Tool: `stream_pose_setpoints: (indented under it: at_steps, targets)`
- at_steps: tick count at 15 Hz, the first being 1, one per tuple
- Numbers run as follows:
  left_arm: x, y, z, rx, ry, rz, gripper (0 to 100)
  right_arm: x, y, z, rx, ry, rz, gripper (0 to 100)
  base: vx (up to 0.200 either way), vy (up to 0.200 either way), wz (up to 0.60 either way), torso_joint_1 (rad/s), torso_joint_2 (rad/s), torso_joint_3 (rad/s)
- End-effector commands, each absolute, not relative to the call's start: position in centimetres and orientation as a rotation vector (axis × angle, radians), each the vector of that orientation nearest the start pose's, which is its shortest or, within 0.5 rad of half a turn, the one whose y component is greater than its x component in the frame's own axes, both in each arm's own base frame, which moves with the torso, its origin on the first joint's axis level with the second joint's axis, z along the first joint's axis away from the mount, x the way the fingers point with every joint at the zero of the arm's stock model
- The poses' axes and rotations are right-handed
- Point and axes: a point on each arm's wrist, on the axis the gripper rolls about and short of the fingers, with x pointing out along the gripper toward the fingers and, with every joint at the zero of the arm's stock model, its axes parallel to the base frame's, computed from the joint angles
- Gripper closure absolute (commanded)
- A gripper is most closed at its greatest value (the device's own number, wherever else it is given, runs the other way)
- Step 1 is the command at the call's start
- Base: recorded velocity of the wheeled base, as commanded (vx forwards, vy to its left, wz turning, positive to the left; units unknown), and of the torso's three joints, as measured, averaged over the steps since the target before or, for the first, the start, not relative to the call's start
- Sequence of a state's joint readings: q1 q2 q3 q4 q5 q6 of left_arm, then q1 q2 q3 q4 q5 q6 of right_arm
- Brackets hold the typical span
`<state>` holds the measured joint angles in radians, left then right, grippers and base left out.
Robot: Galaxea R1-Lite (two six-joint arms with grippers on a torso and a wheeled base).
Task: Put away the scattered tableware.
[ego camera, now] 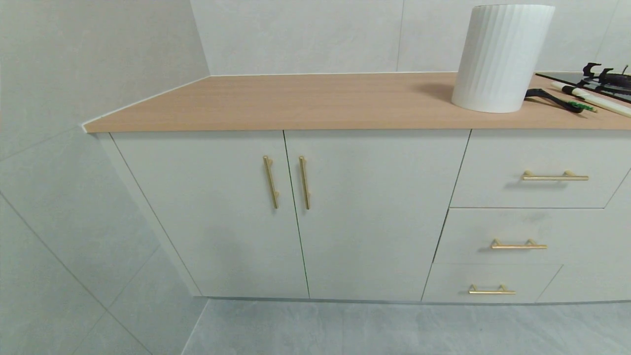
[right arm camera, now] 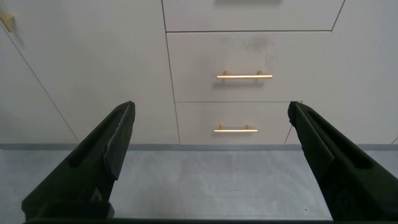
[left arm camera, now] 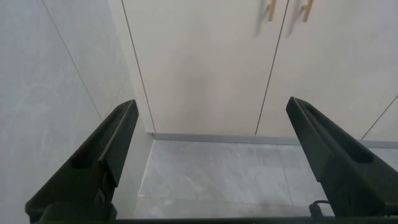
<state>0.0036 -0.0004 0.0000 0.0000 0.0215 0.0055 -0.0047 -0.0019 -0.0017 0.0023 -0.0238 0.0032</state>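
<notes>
On the wooden countertop point(ego camera: 305, 101), far right, stands a tall white ribbed container point(ego camera: 500, 56). Beside it lie a black spoon point(ego camera: 552, 97), green-patterned chopsticks point(ego camera: 582, 105) and a long white-handled utensil point(ego camera: 599, 102). A black gas hob sits at the counter's right end. My left gripper point(left arm camera: 211, 106) is open and holds nothing, low above the floor, facing the cabinet doors point(left arm camera: 205, 68). My right gripper point(right arm camera: 211, 106) is also open with nothing in it, low and facing the drawers point(right arm camera: 249, 65).
Below the counter are two shut cabinet doors with vertical gold handles point(ego camera: 270, 181) and, to their right, three shut drawers with gold handles point(ego camera: 554, 176). A tiled wall point(ego camera: 74, 148) closes the left side. Grey floor tiles point(ego camera: 394, 328) lie in front.
</notes>
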Motion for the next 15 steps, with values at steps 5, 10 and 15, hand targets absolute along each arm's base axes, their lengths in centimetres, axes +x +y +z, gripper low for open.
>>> stream_pose_setpoints:
  at_steps: [5,10,15]
  targets:
    - [-2.28,0.04,7.55,0.008,0.0,0.025,0,-2.3,-0.04,7.62,0.003,-0.002,-0.029,0,0.0,-0.2,0.0,0.004,0.0,0.002]
    - [-2.28,0.04,7.55,0.006,0.0,0.025,0,-2.29,-0.04,7.57,0.003,0.0,-0.029,0,0.0,-0.2,0.0,0.007,0.0,0.003]
    - [-2.28,0.04,7.55,0.003,0.0,0.026,0,-2.29,-0.04,7.57,0.003,0.0,-0.029,0,0.0,0.0,0.0,0.0,0.0,0.0]
